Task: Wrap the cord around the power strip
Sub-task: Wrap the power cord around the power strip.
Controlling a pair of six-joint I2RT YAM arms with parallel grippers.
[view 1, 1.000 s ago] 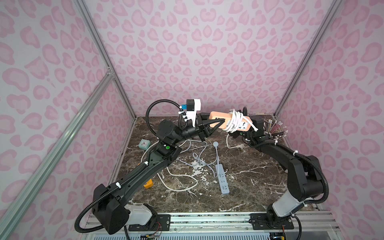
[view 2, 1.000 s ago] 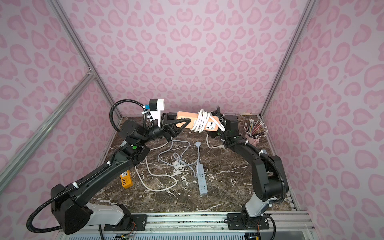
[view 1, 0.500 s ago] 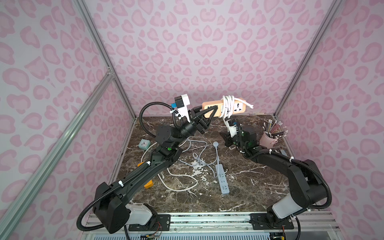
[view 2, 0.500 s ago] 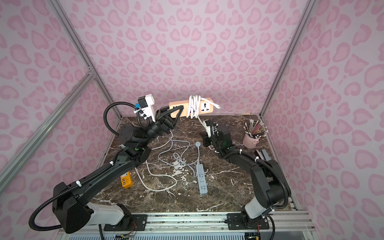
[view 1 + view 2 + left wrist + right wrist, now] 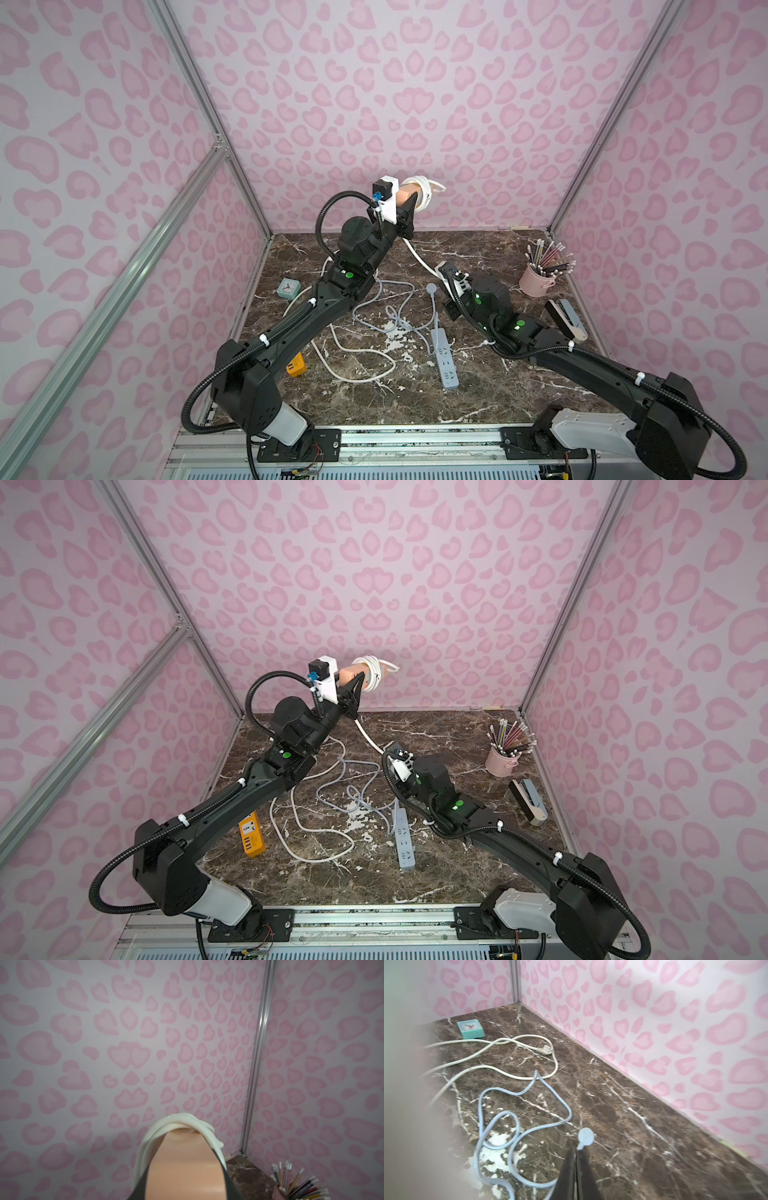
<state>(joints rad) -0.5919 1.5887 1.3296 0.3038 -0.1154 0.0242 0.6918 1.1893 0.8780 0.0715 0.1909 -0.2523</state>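
Peach plastic shows between the jaws of the left gripper [image 5: 182, 1169], which is clamped on one end of the power strip [image 5: 404, 195]. It holds the strip high in the air, well above and apart from the cup of pencils [image 5: 538, 282], out toward the back wall. That height looks deliberate. The cord [image 5: 420, 193] is bunched in several turns round the strip, and its tail slants down to the right gripper (a stretched tail is easier to lead round again).

The right gripper [image 5: 575, 1150] sits low, near the cup on the side toward the clock [image 5: 286, 287]. Its jaws are pressed together with nothing seen between them, though the tail is probably held there for the next turn.

Counted:
- Three strips: one held, plus a grey strip [image 5: 444, 359] and a yellow strip [image 5: 251, 833] lying flat.
- Three cords: two white ones and a grey cord [image 5: 585, 1136].
- One clock, one cup and one stapler [image 5: 567, 318].
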